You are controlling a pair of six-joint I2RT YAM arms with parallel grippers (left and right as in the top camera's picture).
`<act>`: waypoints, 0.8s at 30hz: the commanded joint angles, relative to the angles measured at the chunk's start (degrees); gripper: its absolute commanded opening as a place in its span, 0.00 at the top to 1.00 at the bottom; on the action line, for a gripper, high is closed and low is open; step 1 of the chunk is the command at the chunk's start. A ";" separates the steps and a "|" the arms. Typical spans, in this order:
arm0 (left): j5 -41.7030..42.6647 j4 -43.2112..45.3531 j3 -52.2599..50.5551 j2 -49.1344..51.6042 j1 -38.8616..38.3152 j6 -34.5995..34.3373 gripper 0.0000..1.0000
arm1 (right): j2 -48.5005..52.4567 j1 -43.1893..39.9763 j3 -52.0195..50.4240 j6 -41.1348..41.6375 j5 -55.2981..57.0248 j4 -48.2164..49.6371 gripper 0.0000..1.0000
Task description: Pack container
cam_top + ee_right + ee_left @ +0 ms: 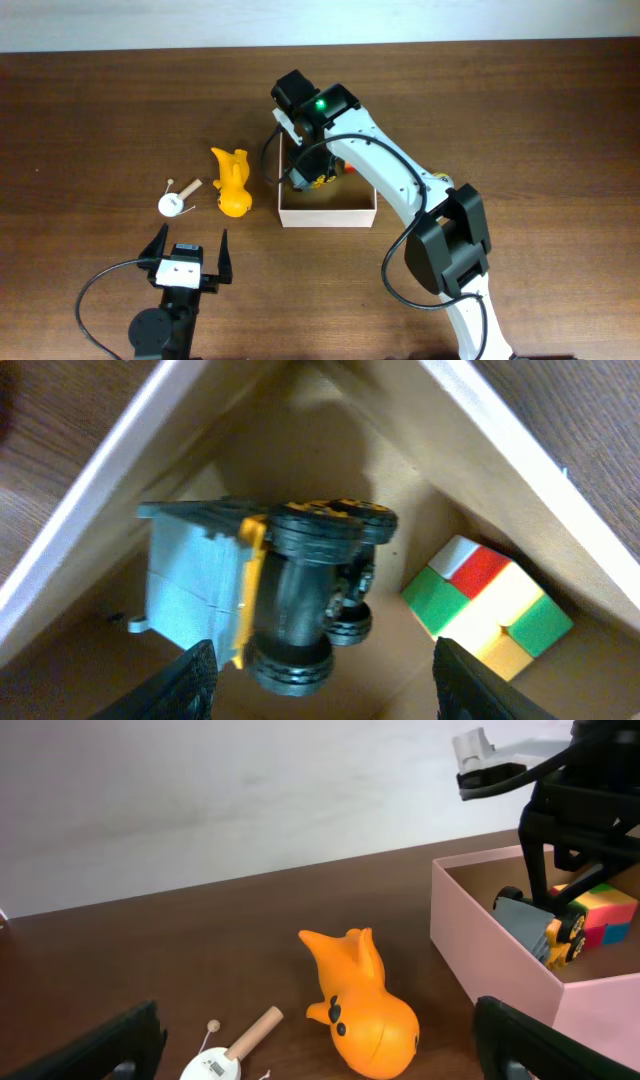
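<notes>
I've got the container point(328, 216) near the middle of the table, a square, shallow box with white outer walls and a tan floor, and everything else I'll call off against it. My right gripper point(330, 680) hangs down inside it, over the corner farthest from the arm bases on the left-arm side. Its fingers point(195, 680) are spread apart on either side of a toy truck point(270, 595). I see a gap on both sides, so that's released, nothing grasped. The truck lies on the container floor, grey bed toward the left-arm wall, yellow body and black wheels turned up at the wrist camera. Just beside it, deeper in the container, sits a colour cube point(487, 610) with red, green, yellow and white faces, apart from the truck. Outside the container, just off its left-arm wall, an orange animal toy point(232, 183) lies on the wood, near the box but not touching it. Farther out on that same side is a small white round thing with a wooden handle point(175, 200), well apart from the container. My left gripper point(192, 238) is raised over the table on the base side of those two, off the container's near left corner. Its jaws are splayed wide with nothing between them.
</notes>
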 commanded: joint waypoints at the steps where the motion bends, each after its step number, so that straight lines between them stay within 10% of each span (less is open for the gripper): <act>1: -0.39 -0.17 -0.31 -0.48 0.20 0.94 0.01 | 1.05 -1.22 1.05 -0.63 -0.33 0.13 0.36; 24: -0.39 -0.17 -0.31 -0.48 0.17 0.94 0.01 | 1.73 0.52 1.05 -6.60 -6.01 2.14 0.33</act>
